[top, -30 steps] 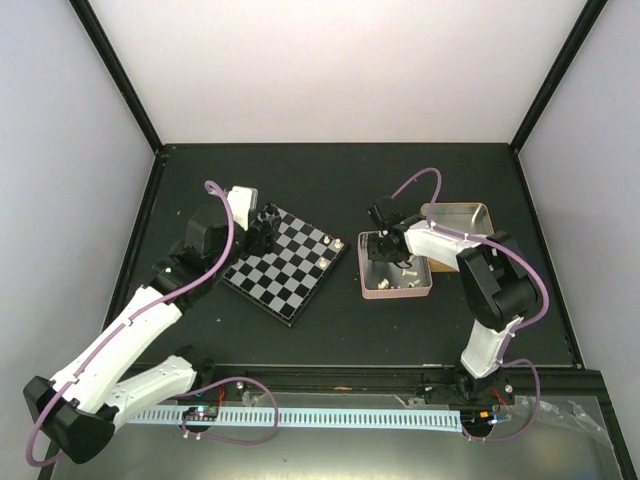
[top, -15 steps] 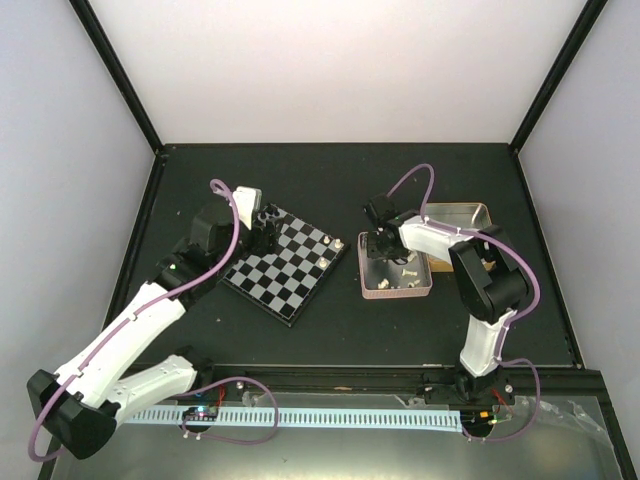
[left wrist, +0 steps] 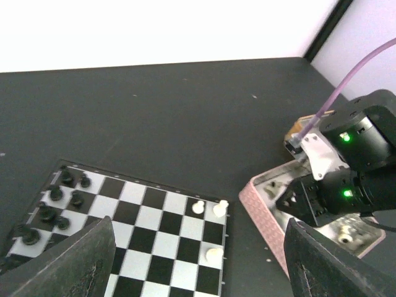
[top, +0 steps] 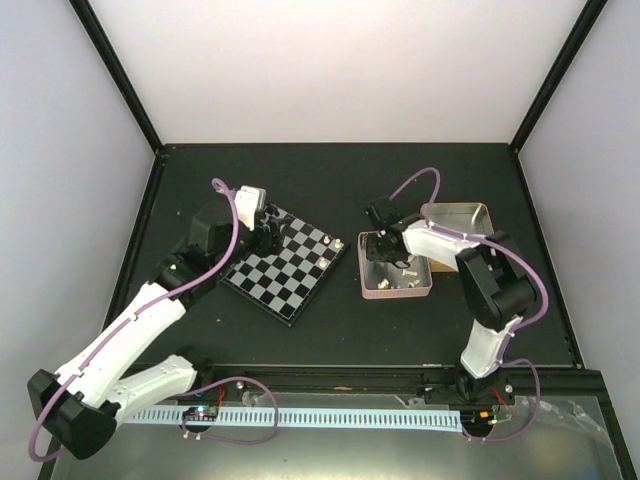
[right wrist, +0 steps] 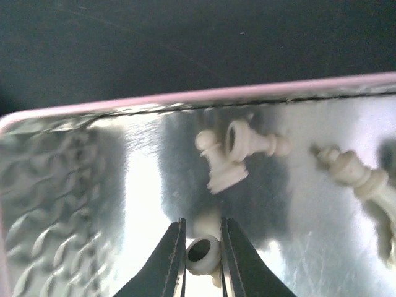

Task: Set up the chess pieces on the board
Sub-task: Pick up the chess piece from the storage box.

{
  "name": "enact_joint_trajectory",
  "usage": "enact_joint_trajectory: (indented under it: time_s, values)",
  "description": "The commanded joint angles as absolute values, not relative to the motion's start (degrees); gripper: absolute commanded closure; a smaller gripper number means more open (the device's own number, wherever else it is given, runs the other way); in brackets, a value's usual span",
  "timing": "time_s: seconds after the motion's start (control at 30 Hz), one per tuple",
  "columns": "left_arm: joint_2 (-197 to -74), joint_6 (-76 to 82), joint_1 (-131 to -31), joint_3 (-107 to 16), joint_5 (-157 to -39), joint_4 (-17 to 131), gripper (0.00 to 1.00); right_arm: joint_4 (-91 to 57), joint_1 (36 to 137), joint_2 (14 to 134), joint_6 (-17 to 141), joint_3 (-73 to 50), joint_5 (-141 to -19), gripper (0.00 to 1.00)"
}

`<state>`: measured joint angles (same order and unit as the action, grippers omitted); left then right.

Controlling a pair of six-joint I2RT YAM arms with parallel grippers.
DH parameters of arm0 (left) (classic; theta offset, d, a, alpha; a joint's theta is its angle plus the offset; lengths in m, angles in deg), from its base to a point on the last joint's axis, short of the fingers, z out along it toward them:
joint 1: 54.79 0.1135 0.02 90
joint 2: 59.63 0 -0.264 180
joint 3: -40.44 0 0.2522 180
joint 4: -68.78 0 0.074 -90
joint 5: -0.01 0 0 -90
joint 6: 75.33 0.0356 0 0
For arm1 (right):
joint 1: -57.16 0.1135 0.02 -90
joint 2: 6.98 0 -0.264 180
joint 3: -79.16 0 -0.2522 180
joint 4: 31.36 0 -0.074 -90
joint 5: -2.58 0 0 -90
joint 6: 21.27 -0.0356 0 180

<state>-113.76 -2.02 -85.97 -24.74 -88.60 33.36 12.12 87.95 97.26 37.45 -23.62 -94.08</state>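
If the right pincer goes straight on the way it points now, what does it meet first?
First the cream chess piece between the fingers of the right pincer. Behind it seems to be the shiny floor of the pink tin, though depth is unclear.

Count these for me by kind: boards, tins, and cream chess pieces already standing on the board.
Board: 1
Tins: 2, the pink tin and the silvery tin
Cream pieces on the board: 3
Total: 6
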Motion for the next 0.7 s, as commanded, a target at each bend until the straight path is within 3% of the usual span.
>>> enact_joint_trajectory:
  time_s: [0.0,0.23,0.67]
  values:
    - [-114.1,-4.9,-85.8,-22.9,-97.2,39.9,0.23,5.3,88.2,88.9,29.8,-26.6,-87.5,0.91]
    - [-117.6,-10.5,-87.5,-17.2,-104.7,52.0,0.25,-5.8,88.2,76.9,14.2,-33.7,-78.4,0.89]
    - [-132.4,-10.6,-100.8,-10.0,-105.2,88.9,0.31,-26.5,86.8,57.0,-17.7,-50.8,-69.2,0.89]
